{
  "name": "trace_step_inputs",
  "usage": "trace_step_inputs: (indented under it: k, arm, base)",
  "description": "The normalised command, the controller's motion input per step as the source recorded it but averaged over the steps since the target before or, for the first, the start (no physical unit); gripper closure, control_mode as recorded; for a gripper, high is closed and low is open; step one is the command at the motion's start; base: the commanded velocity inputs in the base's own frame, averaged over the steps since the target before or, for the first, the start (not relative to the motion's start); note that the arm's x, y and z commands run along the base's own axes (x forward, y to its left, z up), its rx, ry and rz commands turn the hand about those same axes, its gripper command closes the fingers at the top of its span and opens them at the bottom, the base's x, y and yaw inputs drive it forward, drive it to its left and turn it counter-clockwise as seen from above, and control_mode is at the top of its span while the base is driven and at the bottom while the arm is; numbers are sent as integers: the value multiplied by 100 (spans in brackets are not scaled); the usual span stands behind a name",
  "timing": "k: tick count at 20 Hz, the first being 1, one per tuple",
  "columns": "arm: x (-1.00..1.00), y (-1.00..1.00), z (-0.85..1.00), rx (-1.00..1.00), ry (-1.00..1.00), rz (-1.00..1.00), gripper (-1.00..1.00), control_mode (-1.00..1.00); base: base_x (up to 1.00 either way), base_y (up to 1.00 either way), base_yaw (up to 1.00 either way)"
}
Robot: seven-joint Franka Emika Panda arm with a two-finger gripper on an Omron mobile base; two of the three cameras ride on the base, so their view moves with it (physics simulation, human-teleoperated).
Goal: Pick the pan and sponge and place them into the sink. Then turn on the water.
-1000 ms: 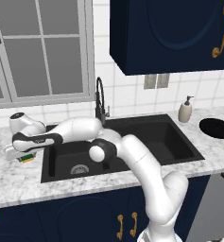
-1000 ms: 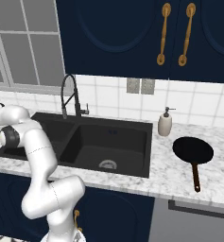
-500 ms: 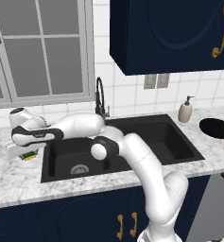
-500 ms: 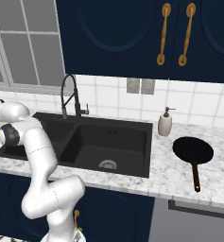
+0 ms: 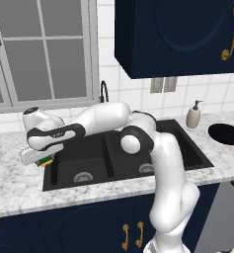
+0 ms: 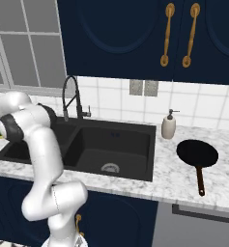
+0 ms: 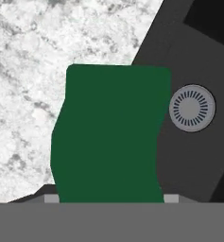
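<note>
The green sponge (image 7: 111, 137) is pinched at its sides between the fingers of my gripper (image 7: 112, 198), which is shut on it. In the left base view the gripper (image 5: 39, 159) holds the sponge (image 5: 46, 161) over the left rim of the black sink (image 5: 185, 148), just above the counter. Below the sponge, the hand view shows marble counter on one side and the left basin's silver drain (image 7: 192, 108) on the other. The black pan (image 6: 197, 153) lies on the counter right of the sink (image 6: 121, 144), handle toward the front; the left base view has the pan (image 5: 228, 135) at its right edge.
A dark gooseneck faucet (image 6: 71, 99) stands behind the sink's divider. A soap dispenser (image 6: 168, 127) sits between sink and pan. Blue wall cabinets (image 6: 135, 38) hang above, and a window (image 5: 39, 49) is at the back left. My arm stretches across the left basin.
The hand has moved right with the sponge, from the counter left of the sink to over the sink's left rim. The pan has not moved.
</note>
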Motion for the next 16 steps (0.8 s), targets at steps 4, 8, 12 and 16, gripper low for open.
trace_step_inputs:
  k: [4,8,12,16]
  arm:
    - [-91,-100,64,9,-12,8,100,-100]
    - [-73,-89,80,6,0,10,100,-100]
    - [-48,-87,78,2,0,3,100,-100]
    - [-48,-87,59,2,0,0,100,-100]
  base:
    - [0,0,0]
    - [0,0,0]
    - [0,0,0]
    - [0,0,0]
